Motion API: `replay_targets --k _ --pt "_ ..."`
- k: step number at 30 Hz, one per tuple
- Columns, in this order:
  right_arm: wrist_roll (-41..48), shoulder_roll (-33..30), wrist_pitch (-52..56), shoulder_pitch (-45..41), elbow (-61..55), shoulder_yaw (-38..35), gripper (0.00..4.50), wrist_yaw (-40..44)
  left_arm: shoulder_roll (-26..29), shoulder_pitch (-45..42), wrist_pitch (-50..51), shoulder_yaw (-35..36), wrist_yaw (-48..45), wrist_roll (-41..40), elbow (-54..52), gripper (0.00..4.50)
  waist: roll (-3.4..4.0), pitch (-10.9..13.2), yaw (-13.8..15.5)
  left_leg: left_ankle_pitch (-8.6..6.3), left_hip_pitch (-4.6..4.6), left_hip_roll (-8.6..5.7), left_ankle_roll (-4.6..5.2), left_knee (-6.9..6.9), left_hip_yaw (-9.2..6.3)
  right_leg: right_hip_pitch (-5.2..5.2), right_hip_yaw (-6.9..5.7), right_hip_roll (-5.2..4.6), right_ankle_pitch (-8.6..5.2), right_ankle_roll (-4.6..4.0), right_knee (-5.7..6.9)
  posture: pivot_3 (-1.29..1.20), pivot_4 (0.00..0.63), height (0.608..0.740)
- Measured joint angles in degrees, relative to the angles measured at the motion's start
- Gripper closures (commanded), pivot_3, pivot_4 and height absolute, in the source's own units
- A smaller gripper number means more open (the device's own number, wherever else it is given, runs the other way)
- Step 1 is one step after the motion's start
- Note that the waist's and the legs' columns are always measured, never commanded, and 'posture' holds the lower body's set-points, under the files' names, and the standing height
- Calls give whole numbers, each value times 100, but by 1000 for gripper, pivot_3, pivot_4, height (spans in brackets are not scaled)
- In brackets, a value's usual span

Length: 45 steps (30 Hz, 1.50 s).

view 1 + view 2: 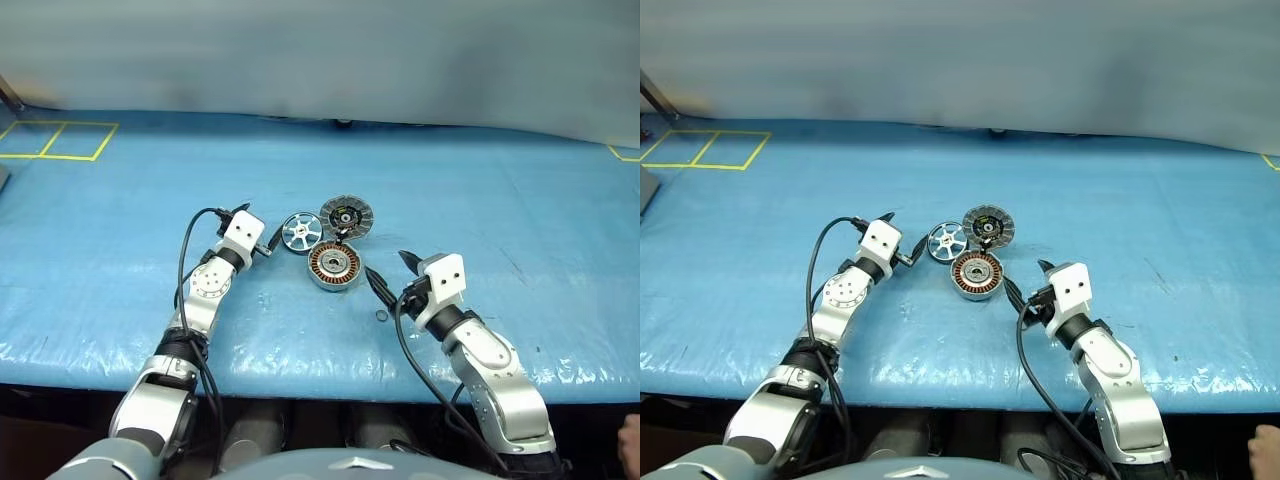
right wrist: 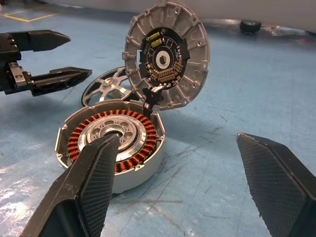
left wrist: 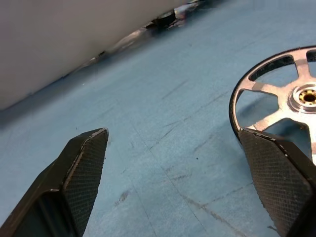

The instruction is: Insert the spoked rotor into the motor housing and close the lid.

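Left eye view looks down on a blue tabletop (image 1: 500, 200) where three motor parts sit close together near the middle. The motor housing (image 1: 333, 266) lies flat, open side up, its ring of copper-orange windings plain to see around a silver centre. The lid (image 1: 346, 216) is swung open and stands tilted up at the housing's far edge, joined to it by a small dark hinge, its inner face with radial silver fins and a dark centre turned toward the robot. The spoked rotor (image 1: 300, 232) lies flat on the tabletop just beside the housing, on its left and a little farther back, apart from the winding ring and not inside it.

From the left side, the left gripper (image 1: 268, 243) reaches in level toward the rotor with its two black fingers spread wide and nothing between them. In the left wrist view one finger (image 3: 276, 177) sits right at the rotor's near rim, while the other is well off over bare blue surface; whether that finger touches the rim I cannot tell.

On the right, the right gripper (image 1: 392, 277) hangs just beside the housing's near right side, also wide open and holding nothing. The right wrist view shows one of its fingers (image 2: 91, 182) in front of the housing's wall and the other off to the side over bare tabletop. A small dark ring (image 1: 381, 317) lies on the tabletop near this gripper.
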Motion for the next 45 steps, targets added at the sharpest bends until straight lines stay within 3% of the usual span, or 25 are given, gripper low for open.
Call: replay_targets --k 5,11,18,30,33,41,45 --pt "16 -240 -35 360 1 25 531 261 20 562 216 108 -1946 -1469 -877 0 1 0 -26 -4 -2 1 9 0 5 0 4 -1 -2 -7 -4 0 150 740" --pt "-91 -495 -83 537 81 91 531 492 687 972 896 85 -3247 -1968 -1705 0 2 1 -68 -4 9 6 3 1 3 1 1 2 -29 -7 2 0 150 740" --pt "-355 -657 -234 582 429 278 531 585 1097 1276 1148 -177 -4027 -1908 -2089 0 3 2 -48 -6 10 6 2 1 3 0 2 0 -35 -28 -1 0 150 740" --pt "-490 -821 -247 746 530 390 531 748 859 1361 1014 -366 -4288 -1880 -2053 0 3 2 -2 -13 11 6 -7 1 2 1 2 -1 -40 -22 -2 0 150 740" --pt "-499 -832 -275 773 562 400 1153 780 831 1361 955 -409 -4323 -1829 -2005 0 3 1 0 -13 12 6 -7 2 2 1 1 -1 -41 -21 -3 0 150 740" --pt "-399 -811 -510 804 785 412 3728 878 749 1362 912 -416 -4423 -1756 -1965 0 1 0 4 -17 24 6 -12 7 2 14 2 -2 -42 -19 -4 0 150 740" --pt "-329 -812 -516 798 825 406 3852 895 748 1365 901 -415 -4458 -1725 -1953 0 -1 -1 4 -17 28 6 -12 7 1 18 2 -2 -44 -19 -5 0 150 740"
